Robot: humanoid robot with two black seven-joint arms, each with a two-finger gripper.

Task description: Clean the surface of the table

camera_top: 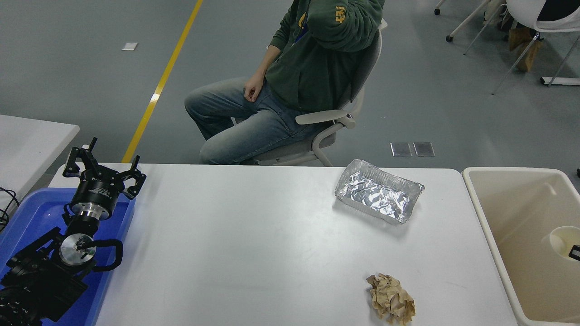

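Note:
The table surface [249, 235] is a wide white top filling the lower half of the head view. A crumpled silver foil tray [378, 191] lies on it at the back right. A ball of crumpled brown paper [391, 304] sits near the front right edge. My left gripper [104, 165] is parked at the lower left over a blue tray, its fingers spread open and empty. Of my right gripper only a small black tip [574, 252] shows at the right edge, beside a white cup [561, 237] inside the beige bin.
A beige bin [512, 190] stands against the table's right end. A blue plastic tray [27, 217] sits at the left end under my left arm. A person [312, 68] sits on a chair just beyond the far edge. A smaller white table [31, 140] shows at the left.

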